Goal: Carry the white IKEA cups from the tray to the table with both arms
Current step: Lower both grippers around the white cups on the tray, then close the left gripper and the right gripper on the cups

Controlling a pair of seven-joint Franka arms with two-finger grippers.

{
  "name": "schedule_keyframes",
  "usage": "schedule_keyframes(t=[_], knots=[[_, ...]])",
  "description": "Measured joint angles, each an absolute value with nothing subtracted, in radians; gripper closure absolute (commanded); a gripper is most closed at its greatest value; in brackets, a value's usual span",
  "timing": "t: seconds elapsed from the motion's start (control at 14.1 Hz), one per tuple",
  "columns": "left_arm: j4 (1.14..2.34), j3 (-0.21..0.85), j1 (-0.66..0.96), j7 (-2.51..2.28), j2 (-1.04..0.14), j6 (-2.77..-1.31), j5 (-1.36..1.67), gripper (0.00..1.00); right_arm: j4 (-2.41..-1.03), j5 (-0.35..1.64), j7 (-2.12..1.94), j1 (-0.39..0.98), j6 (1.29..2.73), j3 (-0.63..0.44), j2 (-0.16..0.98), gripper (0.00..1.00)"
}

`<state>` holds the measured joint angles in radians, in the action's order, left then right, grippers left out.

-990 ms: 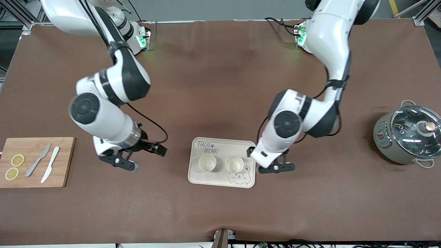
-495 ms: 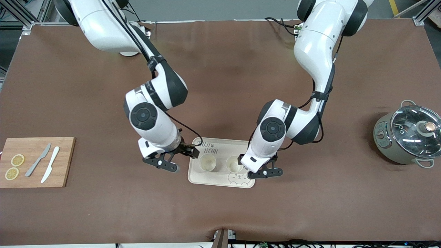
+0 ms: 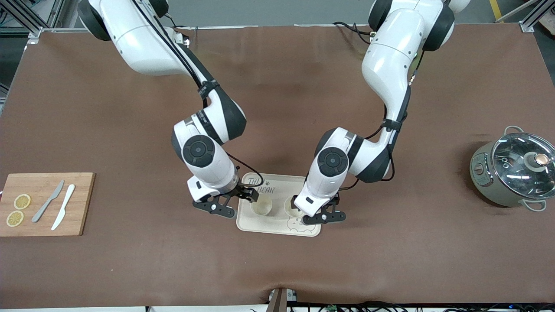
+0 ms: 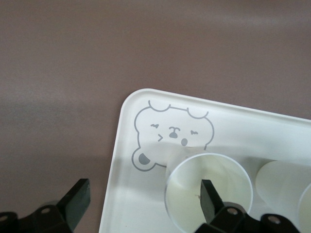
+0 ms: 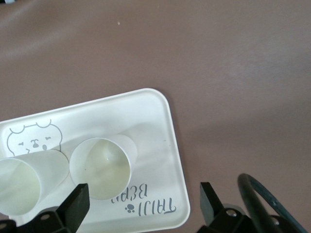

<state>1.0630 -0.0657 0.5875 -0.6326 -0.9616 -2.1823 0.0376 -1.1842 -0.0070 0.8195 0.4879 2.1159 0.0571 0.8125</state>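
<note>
Cups stand upright on the tray (image 3: 277,229): one (image 3: 262,205) under the open right claw (image 3: 232,204), one (image 3: 293,207) under the open left claw (image 3: 316,210), spaced for simultaneous grasps.

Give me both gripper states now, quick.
Left gripper: open, straddling one cup wall, holding nothing.
Right gripper: open, empty, over the tray.
</note>
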Motion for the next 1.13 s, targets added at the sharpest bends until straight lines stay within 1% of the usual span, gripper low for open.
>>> schedule_keyframes(t=[0.35,0.57,0.78,1.13], knots=[[1.061,-0.065,0.601,-0.633,-0.981,-2.226,0.038,0.00,-1.183,-0.051,0.820,0.496,2.159,0.055,0.851,0.00],[1.061,-0.069,0.613,-0.633,-1.000,-2.280,0.038,0.00,-1.183,-0.058,0.820,0.497,2.209,0.054,0.876,0.00],[1.061,-0.073,0.613,-0.633,-1.007,-2.293,0.038,0.00,-1.183,-0.060,0.820,0.506,2.239,0.054,0.901,0.00],[1.061,-0.074,0.613,-0.683,-1.017,-2.331,0.038,0.00,-1.183,-0.065,0.820,0.513,2.250,0.054,0.917,0.00]])
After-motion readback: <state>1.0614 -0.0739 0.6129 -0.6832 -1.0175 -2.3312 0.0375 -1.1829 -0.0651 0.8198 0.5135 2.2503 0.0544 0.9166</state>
